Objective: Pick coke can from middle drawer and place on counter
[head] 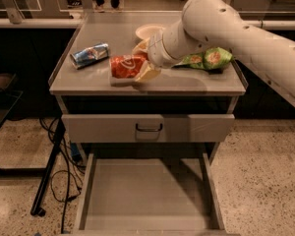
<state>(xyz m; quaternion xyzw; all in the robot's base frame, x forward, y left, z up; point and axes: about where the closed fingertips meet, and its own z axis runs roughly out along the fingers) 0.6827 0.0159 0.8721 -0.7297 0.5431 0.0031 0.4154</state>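
The coke can [125, 66], red-orange with white lettering, lies on its side between the cream fingers [146, 73] of my gripper [139, 63]. The gripper is shut on it just above or on the counter [88, 80], near the counter's front middle. The white arm reaches in from the right. The middle drawer [147, 193] stands pulled open below, its flat grey floor bare.
A blue-and-silver can [90, 54] lies on the counter's left side. A white bowl [147, 32] sits at the back, partly behind the arm. A green chip bag [209, 58] lies at the right. The shut top drawer front [148, 128] has a dark loop handle. Cables hang at the left.
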